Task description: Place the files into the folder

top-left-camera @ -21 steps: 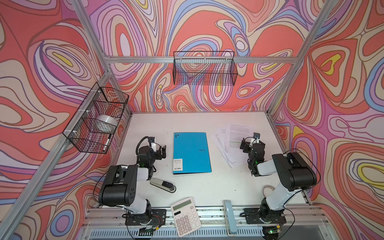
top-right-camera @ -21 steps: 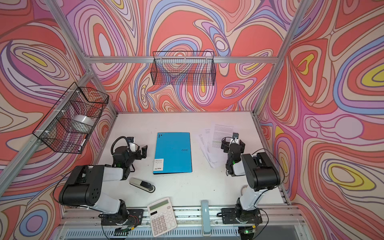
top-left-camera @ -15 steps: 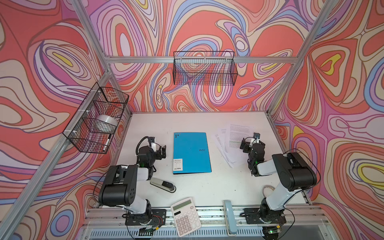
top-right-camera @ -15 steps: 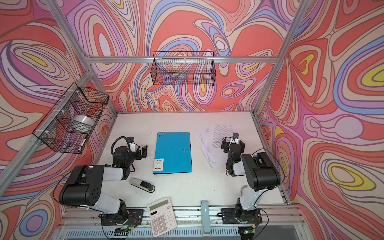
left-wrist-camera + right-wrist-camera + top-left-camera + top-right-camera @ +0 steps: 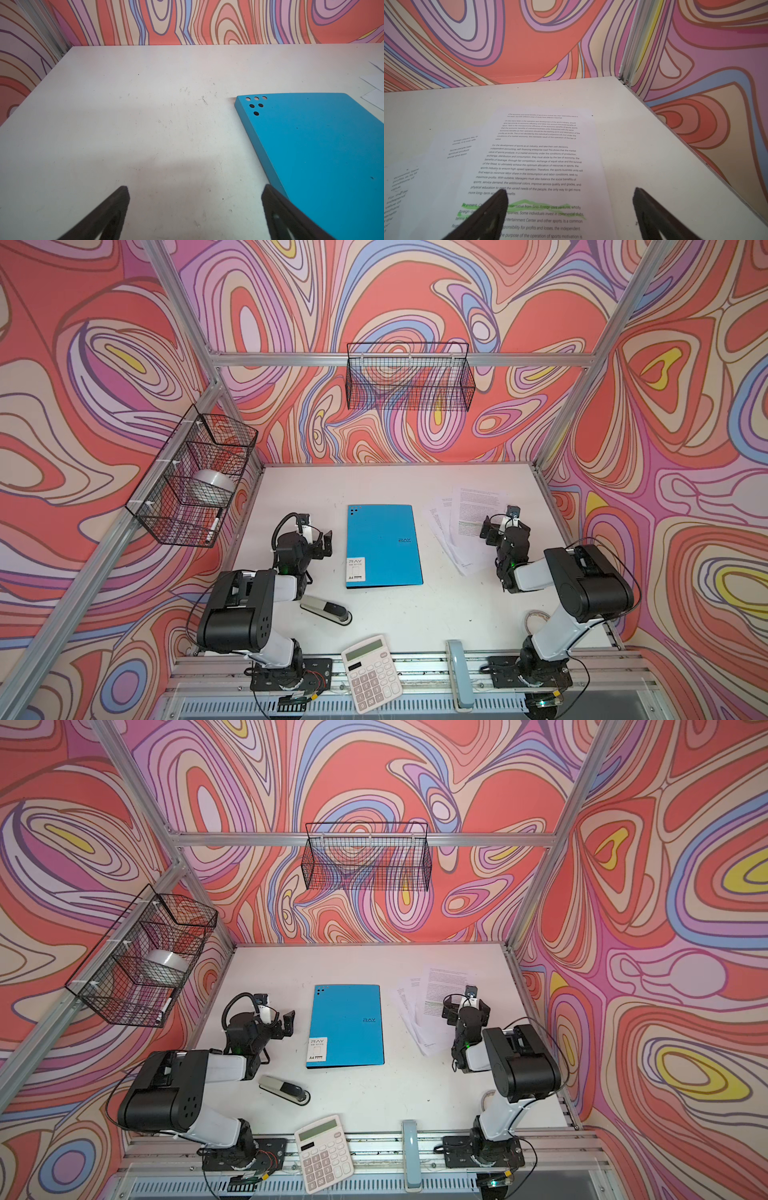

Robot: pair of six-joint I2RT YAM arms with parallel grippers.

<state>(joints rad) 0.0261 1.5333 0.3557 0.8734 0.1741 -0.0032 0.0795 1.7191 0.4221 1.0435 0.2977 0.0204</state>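
Observation:
The bright blue folder [image 5: 382, 545] [image 5: 345, 1025] lies closed and flat mid-table, "RAY" lettering and white label up; its punched corner shows in the left wrist view [image 5: 322, 145]. The files [image 5: 461, 522] [image 5: 428, 1002] are a fanned stack of printed white sheets to its right, the top one with a green highlighted band [image 5: 539, 162]. My left gripper [image 5: 318, 531] [image 5: 196, 189] is open over bare table just left of the folder's spine. Over the right edge of the files hangs my right gripper [image 5: 503, 526] [image 5: 571, 191], open and holding nothing.
A stapler [image 5: 326, 608] lies in front of the left arm. A calculator [image 5: 372, 672] and a grey-blue bar [image 5: 459, 676] sit on the front rail. A tape ring [image 5: 536, 618] lies by the right arm's base. Wire baskets hang on the left wall [image 5: 195, 477] and back wall [image 5: 409, 377].

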